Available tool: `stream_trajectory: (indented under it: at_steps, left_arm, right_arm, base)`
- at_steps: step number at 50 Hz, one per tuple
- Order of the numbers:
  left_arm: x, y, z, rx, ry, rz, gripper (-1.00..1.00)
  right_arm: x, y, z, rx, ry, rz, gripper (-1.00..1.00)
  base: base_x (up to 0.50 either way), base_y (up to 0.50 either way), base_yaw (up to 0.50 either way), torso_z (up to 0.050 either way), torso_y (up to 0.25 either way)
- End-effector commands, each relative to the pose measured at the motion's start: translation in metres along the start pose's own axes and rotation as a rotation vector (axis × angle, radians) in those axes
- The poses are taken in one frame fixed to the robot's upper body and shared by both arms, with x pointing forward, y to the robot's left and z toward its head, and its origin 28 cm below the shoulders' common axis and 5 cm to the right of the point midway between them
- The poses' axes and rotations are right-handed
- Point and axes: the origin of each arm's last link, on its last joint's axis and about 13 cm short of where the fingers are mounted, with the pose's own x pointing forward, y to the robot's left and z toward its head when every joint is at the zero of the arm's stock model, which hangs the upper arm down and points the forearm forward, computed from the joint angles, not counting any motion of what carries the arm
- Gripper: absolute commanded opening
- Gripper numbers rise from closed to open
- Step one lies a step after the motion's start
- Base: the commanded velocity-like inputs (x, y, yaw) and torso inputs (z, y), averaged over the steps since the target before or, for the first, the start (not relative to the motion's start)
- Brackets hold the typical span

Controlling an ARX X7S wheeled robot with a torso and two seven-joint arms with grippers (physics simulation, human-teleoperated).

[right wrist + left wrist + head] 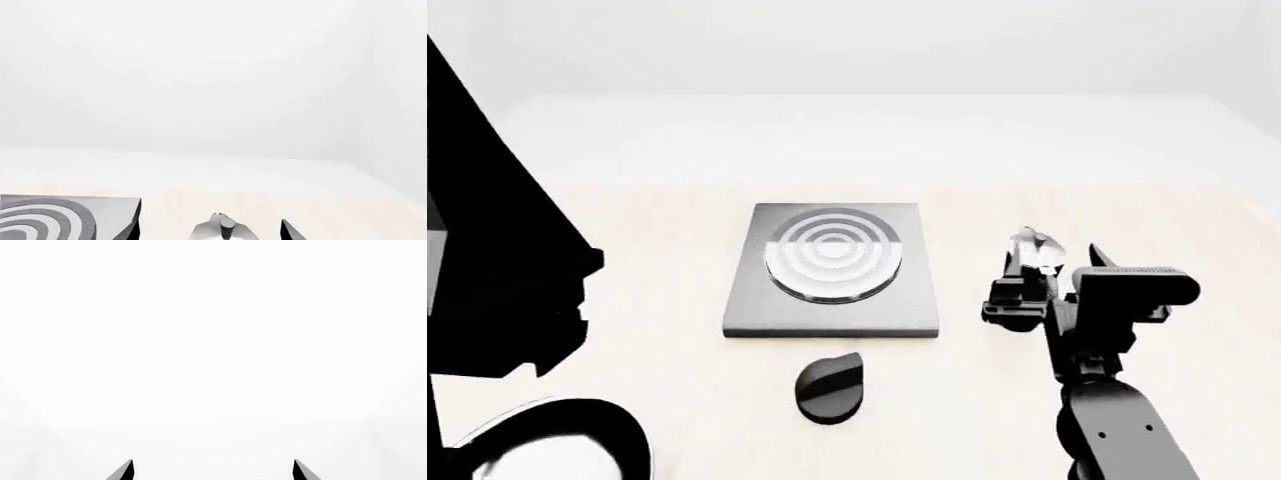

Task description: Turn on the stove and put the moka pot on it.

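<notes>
Head view, left to right: the left arm [494, 270] fills the left edge as a dark mass, its jaws out of this picture. Left wrist view shows only two dark fingertips [123, 471] set wide apart against blank white, with nothing between them. At the centre of the pale desk [627, 260] lies the stove [834, 272], a flat dark-grey slab with a round burner [834, 257] of concentric rings. Its black knob [831, 386] sits on the desk just in front of the slab's near edge, apart from it. To the right of the stove, clear of the slab, the moka pot [1034, 250] stands on the desk, its silver top showing. The right gripper [1021, 300] is at the pot, its dark body hiding the pot's lower part. Right wrist view shows the pot's knobbed lid [224, 226] between two dark fingertips [288, 231], with a gap visible on either side; contact cannot be confirmed. The stove corner appears beside it in that view.
</notes>
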Motion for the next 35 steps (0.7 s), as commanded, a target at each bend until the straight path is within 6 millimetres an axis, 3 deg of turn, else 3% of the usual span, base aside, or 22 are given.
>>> stream_trajectory:
  at_steps: [1,8,10,12,23,25,35]
  left_arm:
    - [-0.001,0.001,0.013,0.007,-0.013,0.009,1.00]
    - [-0.001,0.002,0.014,0.006,-0.014,0.014,1.00]
    - [-0.001,0.002,0.013,0.007,-0.011,0.013,1.00]
    - [-0.002,0.002,0.011,0.004,-0.003,0.017,1.00]
    - [-0.003,0.002,0.010,-0.008,0.009,0.019,1.00]
    - [-0.002,0.002,0.010,-0.007,0.010,0.019,1.00]
    - [-0.003,0.002,0.010,-0.014,0.017,0.015,1.00]
  right_arm:
    - [-0.008,-0.002,-0.029,-0.003,0.076,-0.017,1.00]
    - [-0.021,-0.006,-0.045,-0.007,0.103,-0.032,1.00]
    - [-0.022,-0.007,-0.039,-0.012,0.104,-0.035,1.00]
    - [-0.028,-0.009,-0.049,-0.012,0.112,-0.042,1.00]
    - [-0.039,-0.012,-0.057,-0.010,0.144,-0.052,1.00]
    - [-0.040,-0.011,-0.066,-0.009,0.148,-0.053,1.00]
    - [-0.031,-0.008,-0.057,-0.023,0.146,-0.046,1.00]
  base:
    - [0.00,0.00,0.00,0.000,0.000]
    - [0.00,0.00,0.00,0.000,0.000]
    - [0.00,0.00,0.00,0.000,0.000]
    - [0.00,0.00,0.00,0.000,0.000]
    - [0.00,0.00,0.00,0.000,0.000]
    - [0.00,0.00,0.00,0.000,0.000]
    - [0.00,0.00,0.00,0.000,0.000]
